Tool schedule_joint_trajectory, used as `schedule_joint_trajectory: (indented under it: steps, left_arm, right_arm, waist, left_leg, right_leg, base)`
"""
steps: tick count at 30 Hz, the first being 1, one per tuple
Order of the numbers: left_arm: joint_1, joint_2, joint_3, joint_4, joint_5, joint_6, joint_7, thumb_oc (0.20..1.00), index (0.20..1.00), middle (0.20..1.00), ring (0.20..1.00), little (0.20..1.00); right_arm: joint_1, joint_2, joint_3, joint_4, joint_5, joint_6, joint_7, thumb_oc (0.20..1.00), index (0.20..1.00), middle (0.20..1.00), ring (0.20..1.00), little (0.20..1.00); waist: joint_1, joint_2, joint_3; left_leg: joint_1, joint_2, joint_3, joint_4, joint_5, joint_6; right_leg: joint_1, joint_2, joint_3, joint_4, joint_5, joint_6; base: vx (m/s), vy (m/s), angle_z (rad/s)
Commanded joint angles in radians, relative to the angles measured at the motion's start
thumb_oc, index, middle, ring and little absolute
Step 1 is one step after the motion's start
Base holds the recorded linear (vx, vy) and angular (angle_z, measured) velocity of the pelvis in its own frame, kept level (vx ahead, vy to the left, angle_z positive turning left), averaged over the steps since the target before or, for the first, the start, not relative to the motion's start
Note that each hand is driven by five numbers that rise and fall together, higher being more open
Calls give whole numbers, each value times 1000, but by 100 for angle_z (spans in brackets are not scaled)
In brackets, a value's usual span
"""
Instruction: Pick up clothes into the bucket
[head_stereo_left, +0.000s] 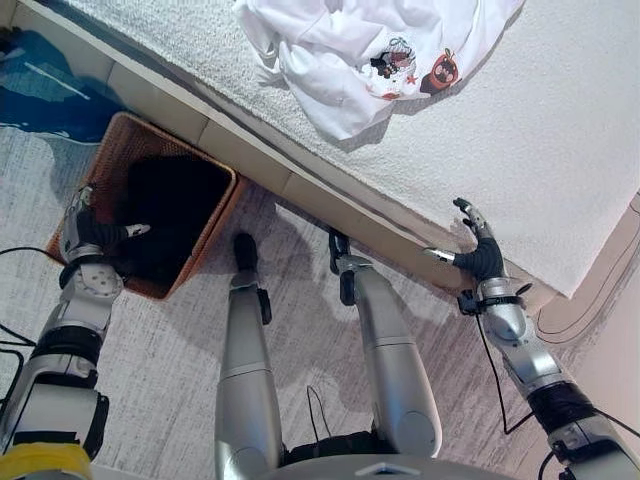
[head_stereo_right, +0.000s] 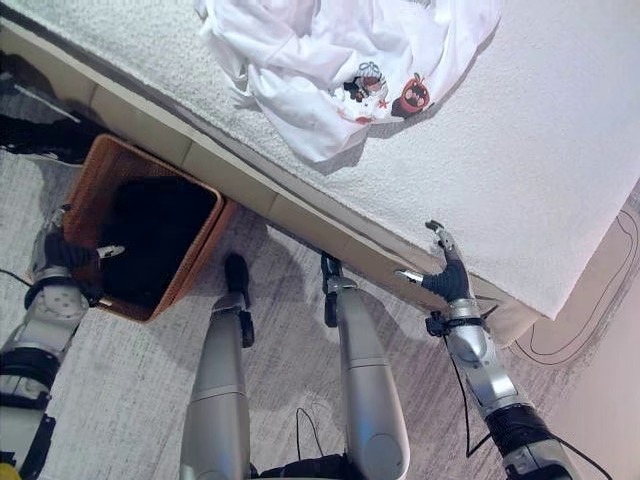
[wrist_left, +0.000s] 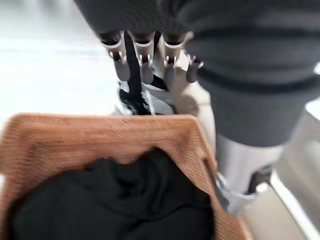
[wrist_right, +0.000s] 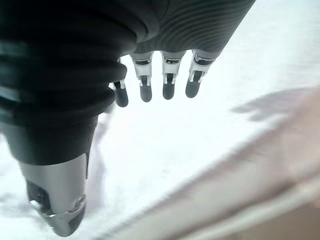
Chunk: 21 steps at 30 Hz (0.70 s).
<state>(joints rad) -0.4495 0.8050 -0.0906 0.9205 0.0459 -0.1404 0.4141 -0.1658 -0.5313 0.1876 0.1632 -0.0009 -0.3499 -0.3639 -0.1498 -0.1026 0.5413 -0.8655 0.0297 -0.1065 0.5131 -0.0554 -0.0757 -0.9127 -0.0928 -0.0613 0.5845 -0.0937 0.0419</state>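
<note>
1. Left hand hangs over the near rim of the square woven brown wicker basket, at about 9 o'clock in the left eye view. Fingers straight and relaxed in the left wrist view, nothing in them. Probably parked over the basket because that is the drop spot.
2. Basket sits on the grey carpet floor, tight against the bed's pale side panel, likely so clothes go straight down from the mattress edge. Dark black bundled cloth already lies inside, filling most of it.
3. Crumpled white T-shirt with a small red-and-black cartoon print lies at about 12 o'clock on the white textured bedspread, well apart from both hands. Bunched and folded over itself, sleeves unclear, print facing up. It looks soft and loose, so a pinch on a raised fold should do.
4. Right hand moves above the bed's near edge, about 4 o'clock, fingers spread straight and empty. It seems the closer hand to the shirt, but a reach up toward 11 o'clock is needed.
5. Judgement: one garment in, white shirt not yet picked.
</note>
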Motion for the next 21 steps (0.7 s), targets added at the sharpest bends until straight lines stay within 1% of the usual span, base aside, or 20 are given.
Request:
schedule_joint_trajectory:
  steps: [1, 2, 4, 5, 6, 7, 8, 10, 13, 14, 15, 16, 18, 19, 21]
  left_arm:
    - [87, -25, 57, -33, -2, -17, 44, 1000, 1000, 1000, 1000, 1000]
    - [126, -51, 72, -81, -19, -35, 44, 1000, 1000, 1000, 1000, 1000]
    - [191, -95, 79, -185, -95, -109, 20, 1000, 1000, 1000, 1000, 1000]
    - [230, -156, 63, -241, -204, -173, -16, 1000, 1000, 1000, 1000, 1000]
    - [231, -157, 64, -241, -205, -173, -17, 1000, 1000, 1000, 1000, 1000]
    - [233, -176, 46, -243, -236, -189, -34, 1000, 1000, 1000, 1000, 1000]
    - [234, -201, 31, -237, -270, -199, -58, 1000, 1000, 1000, 1000, 1000]
    - [222, -262, -19, -237, -315, -218, -79, 1000, 1000, 1000, 1000, 1000]
    - [215, -333, -110, -249, -334, -237, -127, 1000, 1000, 1000, 1000, 1000]
    - [219, -359, -147, -263, -354, -240, -160, 1000, 1000, 1000, 1000, 1000]
    - [217, -360, -146, -263, -355, -240, -160, 1000, 1000, 1000, 1000, 1000]
    - [213, -384, -170, -271, -360, -246, -157, 1000, 1000, 1000, 1000, 1000]
    - [217, -401, -230, -278, -360, -241, -192, 1000, 1000, 1000, 1000, 1000]
    - [215, -414, -263, -288, -357, -239, -200, 1000, 1000, 1000, 1000, 1000]
    - [223, -425, -329, -307, -344, -233, -225, 1000, 1000, 1000, 1000, 1000]
  right_arm:
    - [-26, -60, -80, -113, -56, -74, -86, 1000, 1000, 1000, 1000, 1000]
    - [-53, -69, -89, -119, -71, -70, -99, 1000, 1000, 1000, 1000, 1000]
    - [-131, -102, -103, -120, -101, -55, -127, 1000, 1000, 1000, 1000, 1000]
    - [-228, -128, -97, -100, -105, -38, -139, 1000, 1000, 1000, 1000, 1000]
    - [-230, -129, -95, -98, -105, -39, -140, 1000, 1000, 1000, 1000, 1000]
    - [-279, -131, -89, -62, -87, -33, -144, 1000, 1000, 1000, 1000, 1000]
    - [-342, -138, -68, -10, -57, -21, -138, 1000, 1000, 1000, 1000, 1000]
    - [-461, -141, -36, 83, -25, -6, -156, 1000, 1000, 1000, 1000, 1000]
    - [-623, -184, 15, 251, -7, 28, -160, 1000, 1000, 1000, 1000, 1000]
    - [-706, -217, 66, 355, 8, 59, -131, 1000, 1000, 1000, 1000, 1000]
    - [-711, -218, 68, 358, 9, 57, -131, 1000, 1000, 1000, 1000, 1000]
    - [-766, -225, 99, 444, 24, 70, -130, 1000, 1000, 1000, 1000, 1000]
    - [-877, -256, 186, 597, 36, 101, -91, 1000, 1000, 1000, 1000, 1000]
    - [-918, -255, 206, 693, 49, 114, -95, 1000, 1000, 1000, 1000, 1000]
    - [-1015, -255, 268, 862, 83, 136, -53, 1000, 1000, 1000, 1000, 1000]
  waist:
    - [14, 30, -21]
    - [21, 36, -21]
    - [39, 51, -21]
    - [59, 65, -21]
    - [58, 66, -21]
    - [68, 72, -21]
    - [77, 80, -21]
    - [95, 95, -21]
    - [120, 120, -21]
    - [136, 129, -21]
    - [134, 131, -21]
    - [146, 138, -21]
    - [158, 149, -21]
    - [169, 155, -21]
    - [180, 169, -21]
  left_leg:
    - [55, -41, 33, 1, -14, 46]
    - [70, -41, 34, -16, -7, 44]
    - [99, -41, 34, -49, 3, 42]
    - [135, -44, 33, -85, 16, 41]
    - [136, -44, 33, -87, 17, 41]
    - [153, -45, 33, -105, 23, 39]
    - [174, -46, 33, -128, 31, 37]
    - [220, -48, 31, -172, 49, 31]
    - [296, -48, 12, -254, 83, 22]
    - [329, -49, 2, -292, 100, 16]
    - [326, -49, 1, -296, 107, 16]
    - [346, -48, -7, -322, 119, 10]
    - [371, -48, -20, -348, 130, 5]
    - [383, -51, -26, -357, 135, 3]
    - [392, -52, -33, -363, 139, 3]
  right_leg:
    - [104, -16, 29, -80, 28, 47]
    - [116, -15, 32, -96, 35, 48]
    - [138, -15, 30, -119, 43, 50]
    - [167, -15, 28, -146, 51, 52]
    - [168, -15, 28, -147, 51, 52]
    - [182, -16, 27, -156, 54, 53]
    - [200, -17, 27, -171, 58, 54]
    - [238, -20, 21, -195, 61, 53]
    - [299, -26, 4, -215, 56, 52]
    - [324, -30, -10, -221, 51, 51]
    - [322, -30, -11, -226, 57, 51]
    - [338, -34, -24, -230, 55, 49]
    - [362, -39, -40, -233, 47, 48]
    - [374, -44, -48, -235, 46, 47]
    - [384, -49, -56, -236, 45, 48]
  base:
    - [0, 0, 0]
    - [0, 0, 0]
    - [4, -7, -5]
    - [6, -12, -7]
    - [4, -17, -7]
    - [0, 0, 0]
    - [4, -27, 4]
    - [15, -45, 4]
    - [28, -74, 18]
    - [7, -64, 17]
    - [3, -89, 25]
    - [4, -60, 30]
    - [13, -88, 31]
    - [7, -78, 25]
    - [9, -51, 23]
